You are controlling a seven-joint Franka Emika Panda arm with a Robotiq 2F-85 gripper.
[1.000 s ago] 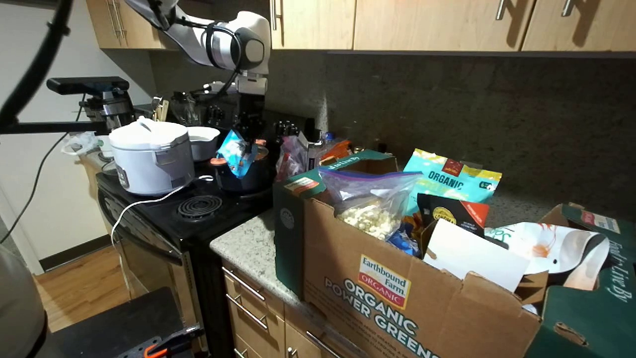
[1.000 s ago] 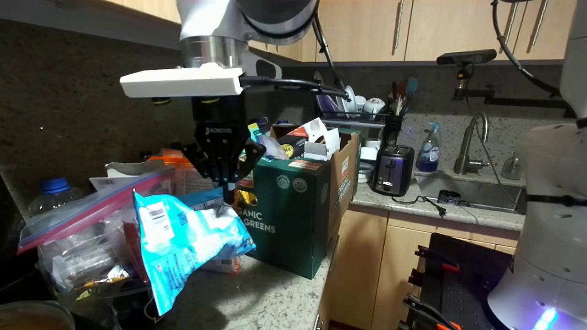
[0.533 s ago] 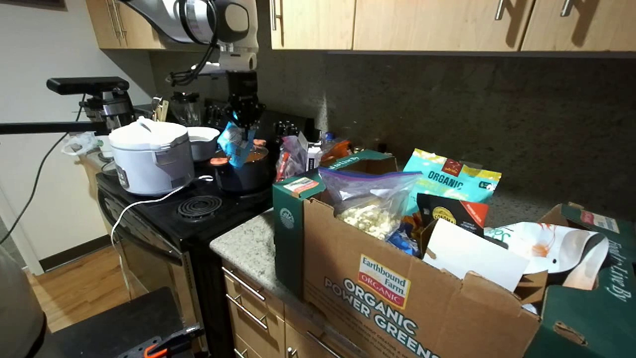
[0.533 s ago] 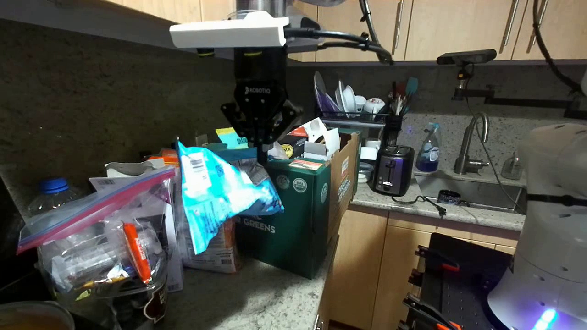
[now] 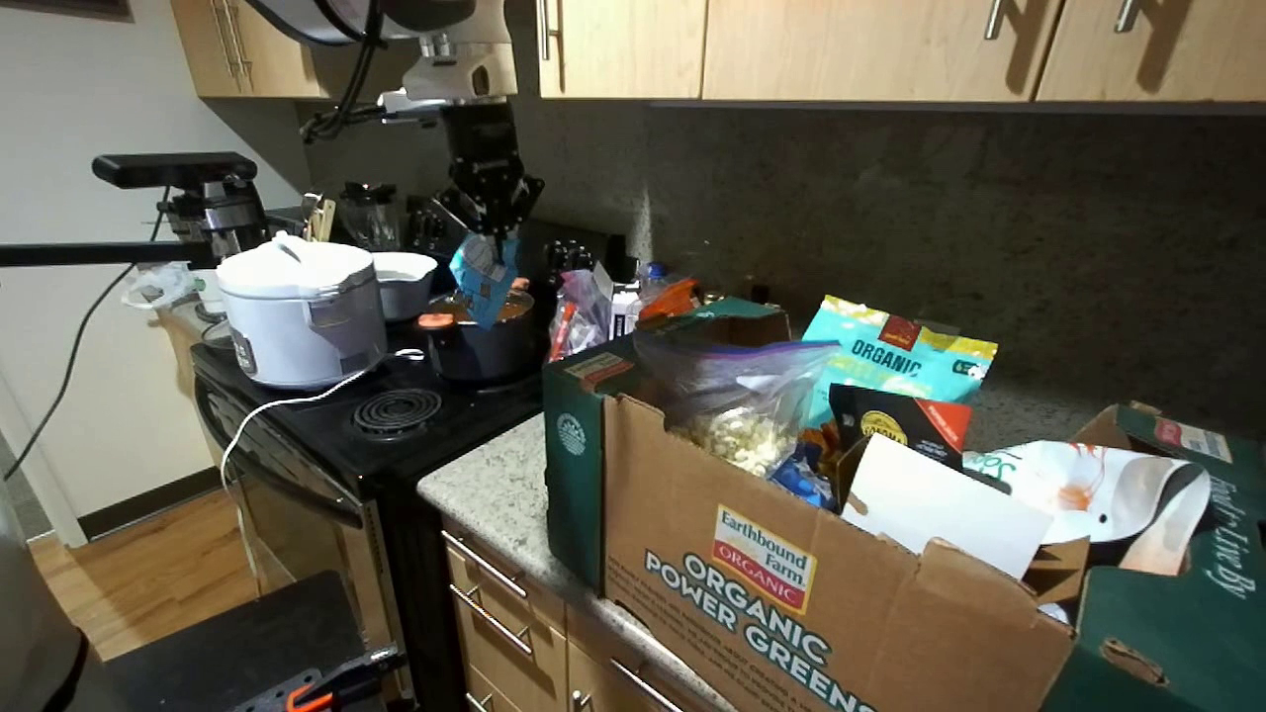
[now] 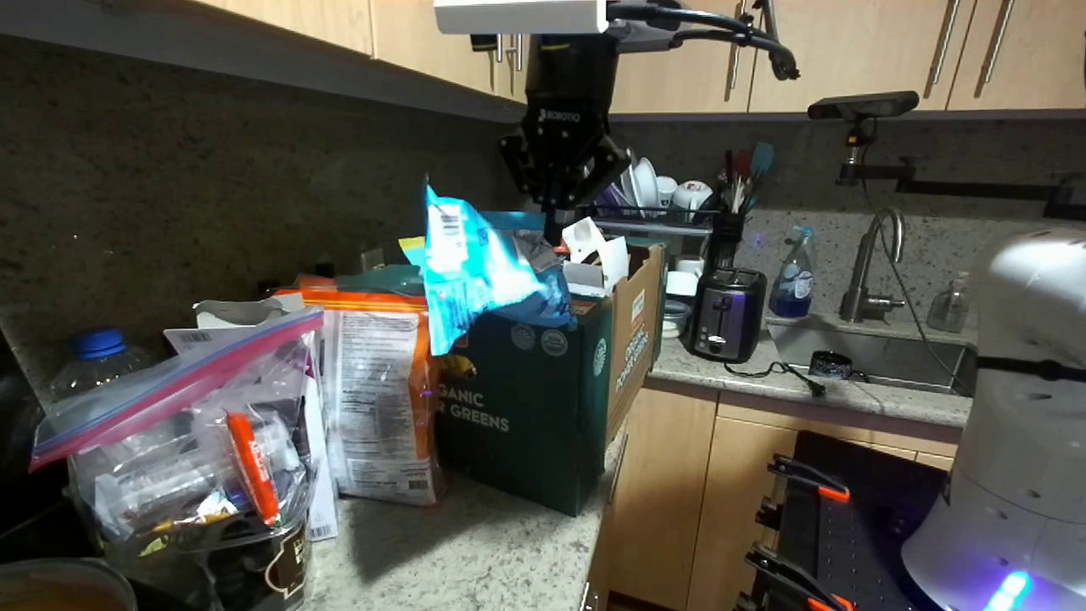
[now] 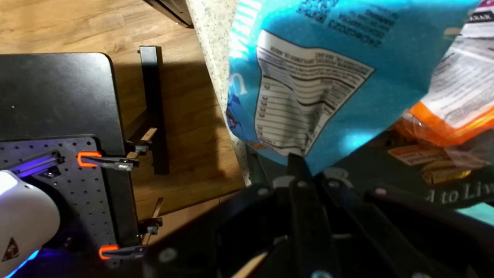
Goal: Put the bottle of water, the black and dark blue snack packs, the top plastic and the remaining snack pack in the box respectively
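My gripper [image 6: 556, 222] is shut on a light blue snack pack [image 6: 471, 267] and holds it in the air. In the wrist view the fingertips [image 7: 307, 166] pinch the edge of the pack [image 7: 316, 88]. It hangs tilted beside the green end of the box [image 6: 534, 407], with its lower part about rim height. The brown side of the box [image 5: 673, 534] shows white lettering. In the box are a clear zip bag of pale food [image 5: 742, 435], a black pack with a red corner [image 5: 895, 425] and a dark blue pack [image 5: 806, 482]. A blue-capped clear bottle [image 6: 100, 356] stands at the back.
An orange-edged bag [image 6: 377, 399] stands against the box's green end. A zip bag with a pink seal [image 6: 195, 458] sits on a dark container. A dark pot [image 5: 485, 346] and a white cooker [image 5: 302, 316] are on the stove. A white carton [image 5: 940, 504] sticks out of the box.
My gripper has risen and carried the blue pack toward the box, to the right in an exterior view. The orange-edged bag and red-orange packet are now uncovered. The box's contents look unchanged.
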